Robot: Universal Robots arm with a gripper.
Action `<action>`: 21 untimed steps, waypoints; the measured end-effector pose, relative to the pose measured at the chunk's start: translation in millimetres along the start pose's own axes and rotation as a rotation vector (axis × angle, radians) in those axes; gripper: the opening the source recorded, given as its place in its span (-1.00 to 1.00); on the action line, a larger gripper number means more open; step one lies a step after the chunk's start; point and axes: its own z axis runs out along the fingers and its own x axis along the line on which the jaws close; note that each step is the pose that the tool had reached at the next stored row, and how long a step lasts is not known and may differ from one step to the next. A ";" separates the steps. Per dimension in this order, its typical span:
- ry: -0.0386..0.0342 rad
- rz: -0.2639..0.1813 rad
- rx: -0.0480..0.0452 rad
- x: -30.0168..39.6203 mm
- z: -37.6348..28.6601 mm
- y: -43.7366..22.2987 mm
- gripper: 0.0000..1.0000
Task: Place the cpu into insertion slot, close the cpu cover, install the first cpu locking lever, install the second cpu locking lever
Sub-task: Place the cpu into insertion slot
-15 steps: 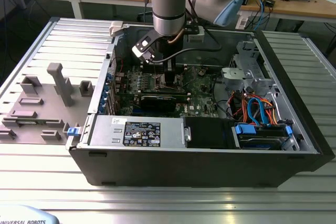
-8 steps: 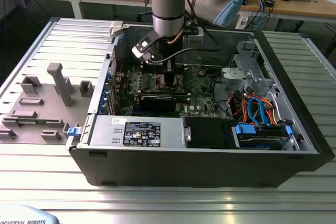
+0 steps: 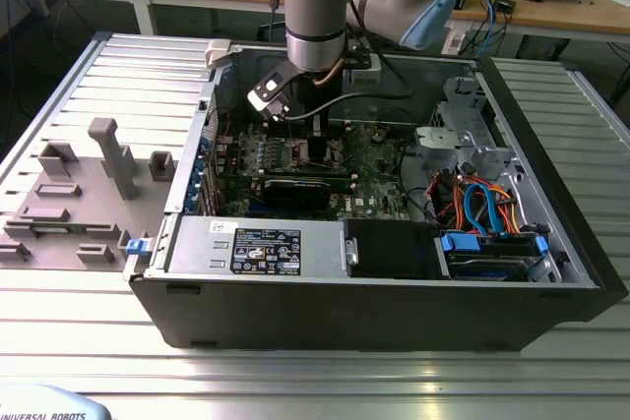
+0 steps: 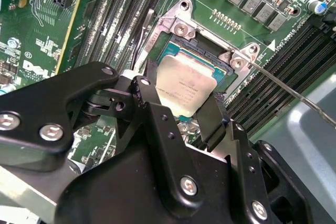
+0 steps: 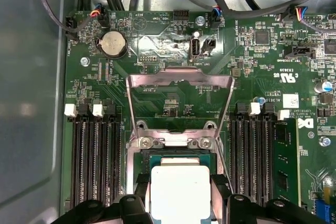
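Note:
Inside the open computer case (image 3: 374,322) my gripper (image 3: 315,135) reaches down onto the motherboard. In both wrist views its black fingers (image 5: 218,192) flank the cpu (image 5: 180,195), a flat silver-grey square, and are shut on its two sides. The cpu (image 4: 184,90) sits directly over the insertion slot (image 4: 207,62), whose dark, green-edged socket shows around its far edge. I cannot tell whether the chip is seated. The cpu cover (image 5: 178,77), a silver frame with a large window, is swung open beyond the slot (image 5: 178,155). A thin wire locking lever (image 4: 294,94) juts out free beside the socket.
Long black memory slots (image 5: 94,156) run on both sides of the socket, close to the fingers. A coin battery (image 5: 114,44) and cables lie beyond the cover. A black graphics card (image 3: 295,189), the power supply (image 3: 256,243) and drive cables (image 3: 482,209) occupy the case.

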 end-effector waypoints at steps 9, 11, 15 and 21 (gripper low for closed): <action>-0.0006 0.010 0.0025 1.0 4.9 -0.4 0.08; -0.0004 0.010 0.0023 1.1 4.9 -0.4 0.08; 0.0001 0.010 0.0021 1.1 5.1 -0.4 0.08; -0.0004 0.010 0.0023 1.1 5.1 -0.4 0.36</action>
